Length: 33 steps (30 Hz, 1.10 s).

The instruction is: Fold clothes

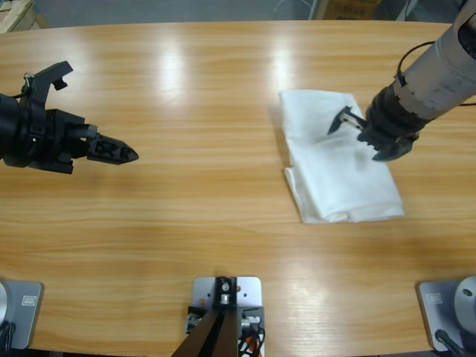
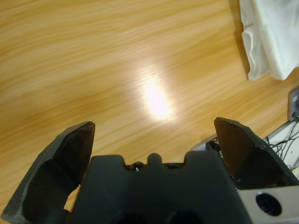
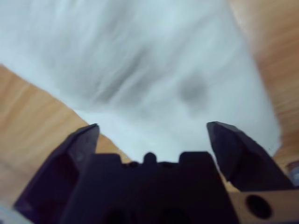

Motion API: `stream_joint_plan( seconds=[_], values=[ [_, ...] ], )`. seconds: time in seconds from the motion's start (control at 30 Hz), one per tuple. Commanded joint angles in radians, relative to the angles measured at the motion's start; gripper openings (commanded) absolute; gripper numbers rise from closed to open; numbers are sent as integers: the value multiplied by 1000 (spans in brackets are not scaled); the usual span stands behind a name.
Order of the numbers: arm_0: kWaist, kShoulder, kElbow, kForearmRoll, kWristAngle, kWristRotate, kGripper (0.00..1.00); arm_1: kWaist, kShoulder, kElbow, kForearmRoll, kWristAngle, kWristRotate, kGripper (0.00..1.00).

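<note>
The clothes are one white T-shirt (image 1: 335,167), folded into a thick rectangle on the right half of the wooden table (image 1: 208,89). My right gripper (image 1: 355,143) hovers open just over the shirt's upper right part, and nothing sits between its jaws. The right wrist view has the white T-shirt (image 3: 154,60) filling most of the picture beyond the right gripper (image 3: 153,125), with a grey smudge (image 3: 191,91) on the cloth. Far to the left, my left gripper (image 1: 102,111) stands wide open over bare wood. In its wrist view the left gripper (image 2: 154,122) holds nothing, and a corner of the T-shirt (image 2: 271,32) lies at the upper right.
Bare wood (image 2: 117,60) stretches between the two arms. The table's far edge (image 1: 223,24) runs along the top of the high view, with a cardboard box (image 1: 349,7) beyond it. Cables (image 2: 287,140) hang past the near edge.
</note>
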Motion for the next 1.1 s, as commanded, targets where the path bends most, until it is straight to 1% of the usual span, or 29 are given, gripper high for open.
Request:
stream_joint_plan(
  seconds=[0.03, 0.2, 0.3, 0.43, 0.5, 0.6, 0.7, 0.77, 0.8, 0.83, 0.87, 0.97, 1.0, 1.03, 1.1],
  values=[
    [-13, -27, 94, 2, -25, 7, 1000, -43, 104, 31, -60, 42, 219, 1000],
    [-20, -40, 126, -6, -33, 5, 1000, -76, 118, 45, -72, 38, 413, 1000],
    [-31, -35, 136, -22, -34, 0, 1000, -83, 89, 129, -198, 29, 498, 1000],
    [-51, -30, 137, -30, -34, -4, 1000, -87, 85, 210, -321, 31, 538, 1000],
    [-52, -30, 137, -30, -34, -4, 1000, -87, 95, 216, -338, 34, 529, 1000],
    [-52, -31, 138, -32, -34, -4, 1000, -88, 119, 212, -331, 35, 470, 1000],
    [-52, -39, 144, -33, -34, -6, 1000, -87, 177, 184, -261, 39, 389, 1000],
    [-52, -47, 155, -33, -34, -6, 1000, -86, 224, 117, -211, 48, 286, 1000],
    [-52, -53, 161, -33, -33, -6, 1000, -83, 259, 53, -145, 50, 218, 1000],
    [-52, -58, 167, -35, -33, -6, 1000, -74, 316, -58, -17, 39, 135, 1000],
    [-52, -61, 173, -37, -33, -6, 1000, -65, 368, -151, 76, 25, 65, 1000],
    [-52, -68, 191, -50, -32, -6, 1000, -19, 508, -402, 311, -29, -82, 1000],
    [-52, -69, 196, -53, -32, -6, 1000, -4, 536, -461, 358, -46, -111, 1000],
    [-52, -70, 201, -58, -32, -6, 1000, 10, 550, -496, 371, -54, -149, 1000],
    [-52, -74, 209, -62, -32, -6, 1000, 35, 548, -528, 357, -71, -230, 1000]
  ],
)
